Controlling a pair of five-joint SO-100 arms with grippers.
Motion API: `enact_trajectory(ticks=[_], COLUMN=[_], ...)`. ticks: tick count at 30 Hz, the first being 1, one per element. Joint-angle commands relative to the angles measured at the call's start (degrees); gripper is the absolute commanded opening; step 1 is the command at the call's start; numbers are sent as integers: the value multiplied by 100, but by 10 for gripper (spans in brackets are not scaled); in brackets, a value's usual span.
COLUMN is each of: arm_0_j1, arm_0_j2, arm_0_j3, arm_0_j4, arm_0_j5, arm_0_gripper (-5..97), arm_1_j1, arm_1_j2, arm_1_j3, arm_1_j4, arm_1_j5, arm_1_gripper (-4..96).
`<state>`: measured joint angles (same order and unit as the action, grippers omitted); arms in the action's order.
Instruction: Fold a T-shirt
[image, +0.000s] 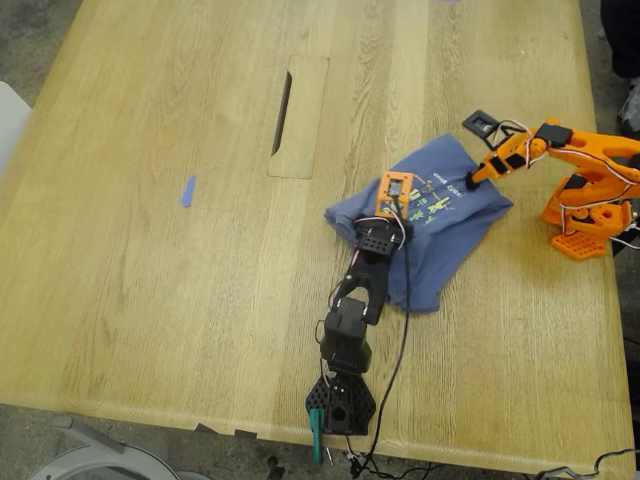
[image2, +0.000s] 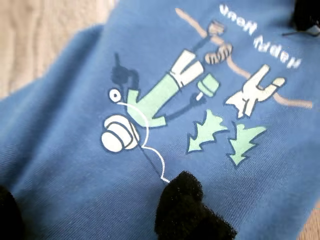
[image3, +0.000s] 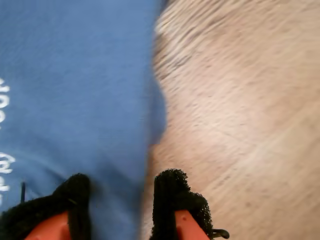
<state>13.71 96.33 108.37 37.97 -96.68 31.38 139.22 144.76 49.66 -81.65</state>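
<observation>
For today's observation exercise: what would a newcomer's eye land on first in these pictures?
The blue T-shirt, bunched on the wooden table toward the exterior view's right, with its cartoon print facing up. Next, the two arms meeting over it: the black arm from the near edge, the orange arm from the exterior view's right.

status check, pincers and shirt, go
First pincer open, low over shirt print. Second pincer open, straddling shirt edge. Shirt bunched on table, not folded. Nothing in the way.

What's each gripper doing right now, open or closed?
My first gripper: open, over the T-shirt.
My second gripper: open, straddling the T-shirt's edge.
</observation>
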Motion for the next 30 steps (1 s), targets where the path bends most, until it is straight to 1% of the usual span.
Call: enact_trajectory(ticks=[1,5,11,18,19,21,23,25,30], arm_0_j1=[-352,-563,-1107,-2329,-2540,-2988,-3437,-3902,-5273], arm_0_j2=[896,1107,1450,2707,2900,3270,3586,3841,4236], arm_0_j3=[-264,-519,-475,1028,1248,1652,1995,2232,2540], arm_0_j4=[211,396,501,580,589,598,598,598,598], arm_0_j5=[-26,-35,-53,-44,-62,-79,-105,-141,-281], arm_0_gripper=[467,469,470,438,427,396,352,311,166], arm_1_j1=[255,694,1441,2566,2733,3067,3410,3797,5001], arm_1_j2=[185,202,501,1178,1274,1468,1608,1705,1863], arm_1_j3=[-422,-835,-905,-369,-290,-141,-35,35,202], arm_1_j4=[97,299,448,545,562,633,686,721,659], arm_1_j5=[-53,-88,-105,-167,-185,-229,-290,-316,-396], arm_1_gripper=[195,191,179,152,143,86,57,8,2])
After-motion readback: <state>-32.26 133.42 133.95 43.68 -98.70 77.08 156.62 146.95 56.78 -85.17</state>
